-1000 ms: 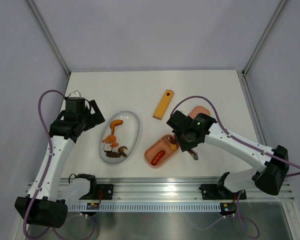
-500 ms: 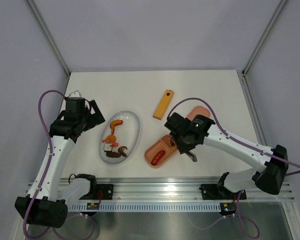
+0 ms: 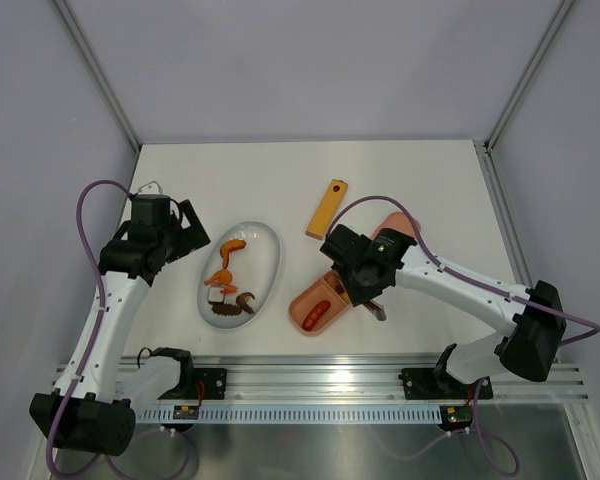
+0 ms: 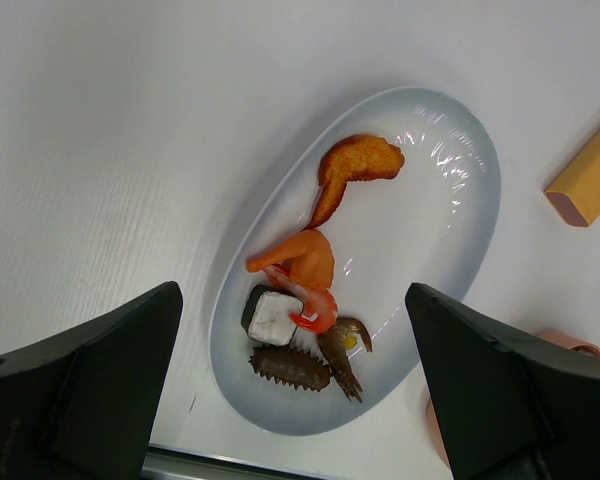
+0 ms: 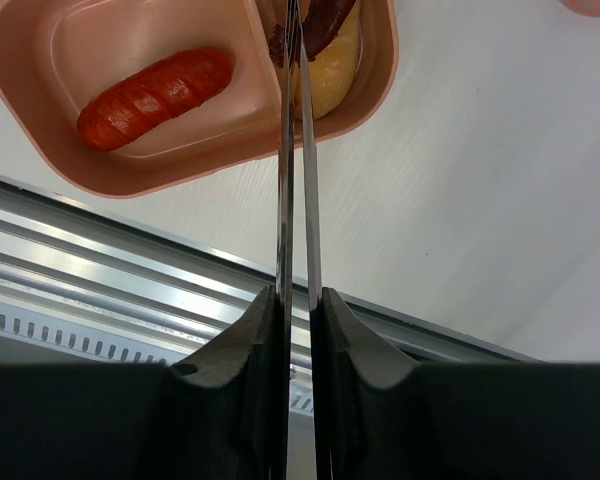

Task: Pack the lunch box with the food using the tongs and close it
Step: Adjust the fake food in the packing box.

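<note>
The pink lunch box [image 3: 302, 297] lies right of the white plate [image 3: 269, 243]. Its left compartment holds a red sausage [image 5: 155, 85], its right one a yellow piece [image 5: 330, 78]. My right gripper [image 5: 300, 300] is shut on the silvery tongs [image 5: 298, 180]. The tong tips pinch a brown curl [image 5: 325, 22] over the right compartment. The pink lid [image 3: 398, 221] lies behind that arm, partly hidden. My left gripper [image 4: 295, 400] hangs open above the plate, holding nothing. On the plate are an orange piece [image 4: 358, 163], a shrimp [image 4: 302, 265], a dark-and-white cube [image 4: 272, 315] and brown pieces [image 4: 290, 367].
A yellow-orange flat bar [image 3: 326, 208] with a hole lies on the table behind the lunch box. The metal rail [image 5: 100, 280] at the table's near edge runs just below the box. Grey walls enclose the table on three sides.
My right arm has shifted left with the tongs, bringing their tips over the lunch box's right compartment. The left arm has not moved.
</note>
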`<state>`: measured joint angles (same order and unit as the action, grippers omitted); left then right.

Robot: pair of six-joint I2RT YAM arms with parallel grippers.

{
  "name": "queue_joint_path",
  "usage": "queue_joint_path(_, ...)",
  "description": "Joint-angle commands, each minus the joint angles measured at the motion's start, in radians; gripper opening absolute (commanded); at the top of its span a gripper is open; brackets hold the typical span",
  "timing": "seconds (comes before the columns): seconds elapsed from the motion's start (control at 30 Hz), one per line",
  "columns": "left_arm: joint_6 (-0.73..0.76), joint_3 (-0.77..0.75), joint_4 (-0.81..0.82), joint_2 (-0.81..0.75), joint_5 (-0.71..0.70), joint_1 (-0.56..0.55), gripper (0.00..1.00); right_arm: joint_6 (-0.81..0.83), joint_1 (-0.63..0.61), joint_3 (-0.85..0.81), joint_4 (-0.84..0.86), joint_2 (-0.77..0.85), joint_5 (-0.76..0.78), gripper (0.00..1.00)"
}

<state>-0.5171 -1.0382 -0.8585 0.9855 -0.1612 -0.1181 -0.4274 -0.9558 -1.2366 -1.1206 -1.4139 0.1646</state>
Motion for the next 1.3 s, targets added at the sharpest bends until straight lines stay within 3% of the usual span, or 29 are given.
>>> queue_joint_path(0.0, 0.0, -0.008, 0.038, -0.015, 0.003, 0.006, 0.99, 0.013, -0.012, -0.064, 0.025, -0.008, 0.021, 0.11)
queue_joint_path(0.4, -0.003, -0.013, 0.047, -0.004, 0.015, 0.005, 0.99, -0.037, -0.012, -0.093, -0.028, 0.032, 0.15, 0.27)
queue_joint_path(1.27, -0.001, -0.003, 0.044, -0.008, 0.009, 0.006, 0.99, -0.004, -0.012, -0.003, 0.005, -0.017, -0.007, 0.22)
